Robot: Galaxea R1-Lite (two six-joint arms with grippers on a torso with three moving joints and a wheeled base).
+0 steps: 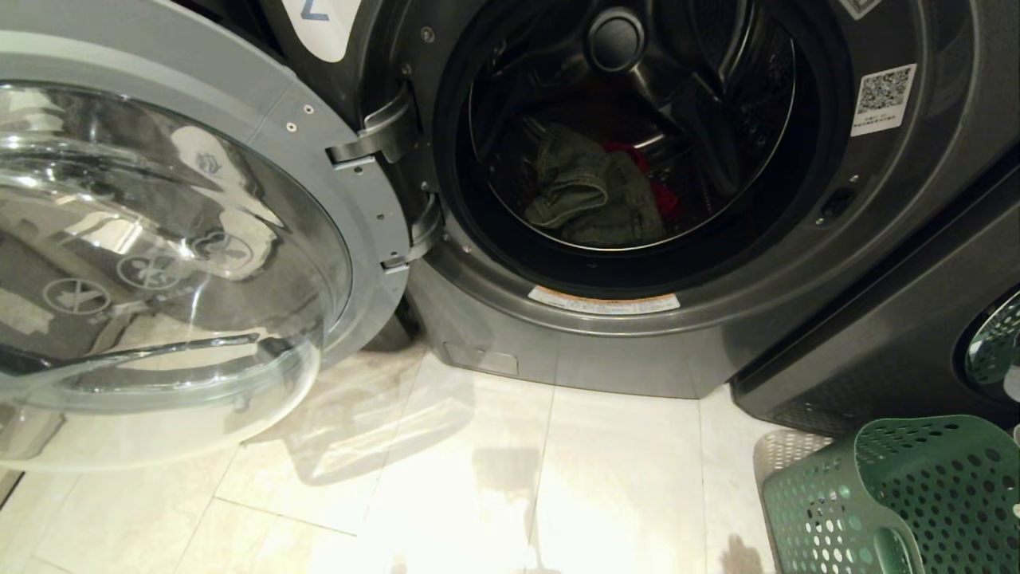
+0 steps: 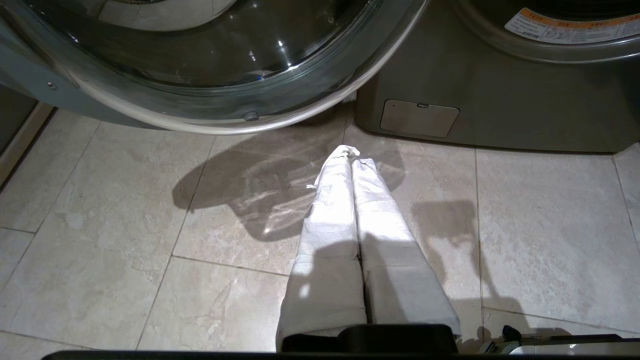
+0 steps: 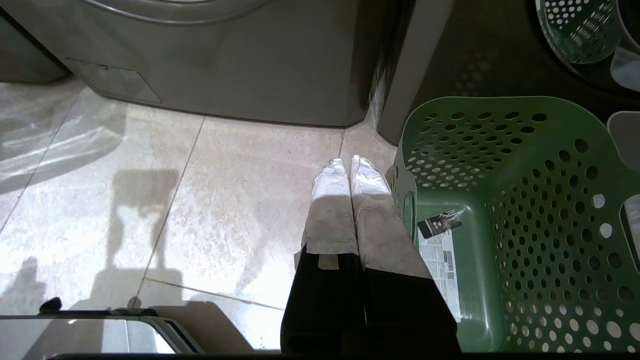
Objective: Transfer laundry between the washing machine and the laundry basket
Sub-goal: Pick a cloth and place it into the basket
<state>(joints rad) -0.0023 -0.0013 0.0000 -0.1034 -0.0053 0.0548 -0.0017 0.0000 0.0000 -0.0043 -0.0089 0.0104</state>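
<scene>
The dark grey washing machine (image 1: 797,263) stands with its glass door (image 1: 159,255) swung wide to the left. Inside the drum lies the laundry: a grey-green denim piece (image 1: 594,191) on top of a red garment (image 1: 665,199). The green laundry basket (image 1: 900,502) sits on the floor at the lower right, nothing inside it but a label. Neither arm shows in the head view. My left gripper (image 2: 351,152) hangs shut over the tiles just below the door's rim. My right gripper (image 3: 348,165) is shut and holds nothing, right beside the basket's (image 3: 470,275) near wall.
A second dark machine (image 1: 900,335) stands to the right, behind the basket, which mirrors in its door glass. The open door overhangs the left part of the pale tiled floor (image 1: 494,478). A grey bin edge (image 3: 625,135) shows beyond the basket.
</scene>
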